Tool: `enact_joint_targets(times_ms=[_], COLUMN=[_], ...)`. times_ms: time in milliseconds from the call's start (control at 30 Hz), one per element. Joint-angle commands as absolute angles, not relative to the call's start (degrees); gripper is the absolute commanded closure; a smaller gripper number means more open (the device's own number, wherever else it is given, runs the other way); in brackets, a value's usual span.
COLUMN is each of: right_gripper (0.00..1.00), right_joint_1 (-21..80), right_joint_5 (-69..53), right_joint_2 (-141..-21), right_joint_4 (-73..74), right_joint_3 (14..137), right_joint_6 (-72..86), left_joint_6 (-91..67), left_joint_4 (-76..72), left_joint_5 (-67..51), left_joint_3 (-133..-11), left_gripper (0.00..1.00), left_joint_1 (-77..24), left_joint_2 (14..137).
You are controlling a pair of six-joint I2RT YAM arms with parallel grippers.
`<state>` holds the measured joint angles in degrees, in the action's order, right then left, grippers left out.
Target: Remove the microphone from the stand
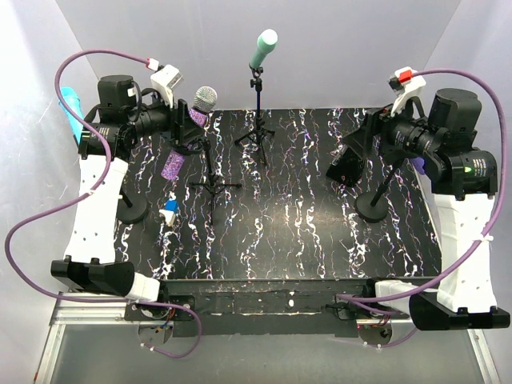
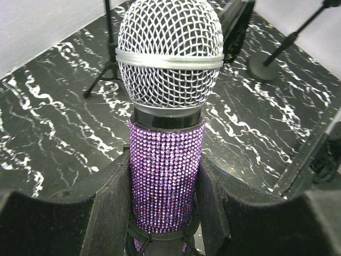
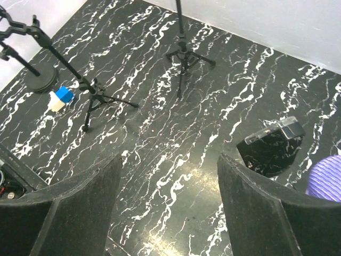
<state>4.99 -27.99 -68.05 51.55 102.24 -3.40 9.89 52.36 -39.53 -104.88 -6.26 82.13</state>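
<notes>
Top view: the mic [image 1: 204, 100] sits on its stand [image 1: 213, 172] near the table's [image 1: 320, 232] far left corner. The left gripper [image 1: 186, 122] is around its purple body, and the clip is hidden behind it.

Left wrist: both pads [image 2: 109, 205] press the glittered body below the mesh head — the clip is cut off at the bottom.

Right wrist: the right gripper [image 3: 169, 165] gapes wide, empty, over the table — a purple thing [image 3: 326, 178] is cut off at the right.

The purple rhinestone microphone [image 2: 166, 176] has a silver mesh head [image 2: 169, 53], the other microphone [image 1: 263, 48] is teal, and the worktop [image 1: 320, 208] is black veined white.
</notes>
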Motion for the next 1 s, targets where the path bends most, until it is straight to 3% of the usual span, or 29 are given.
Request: enact_joint_targets(times_ms=[0, 33, 267, 500, 767, 967], right_gripper=[0.22, 0.21, 0.22, 0.22, 0.22, 0.21], right_joint_1=[7.1, 7.6, 10.0, 12.0, 14.1, 14.6], right_joint_5=[-30.2, -30.8, -31.8, -32.7, -34.1, -40.4], right_joint_2=[-67.5, -67.8, -70.8, -75.3, -76.5, -75.6], right_joint_4=[48.6, 48.5, 49.4, 50.4, 50.4, 50.2], right_joint_3=[101.8, 101.7, 104.2, 108.6, 108.6, 107.0], right_joint_6=[-2.6, -2.5, -2.7, -2.5, -4.5, -6.2], left_joint_6=[10.5, 10.0, 5.5, -4.1, 3.1, 10.1], left_joint_4=[53.1, 52.9, 45.3, 37.8, 37.7, 38.5], left_joint_5=[-49.1, -50.2, -63.5, -69.0, -70.4, -66.9], left_joint_3=[-107.3, -107.7, -106.8, -108.3, -100.3, -97.5], left_gripper=[0.96, 1.00, 1.00, 1.00, 1.00, 0.48], left_joint_1=[-6.4, -6.4, -6.9, -10.3, -14.9, -15.1], left_joint_2=[82.2, 82.4, 81.7, 83.8, 80.3, 78.0])
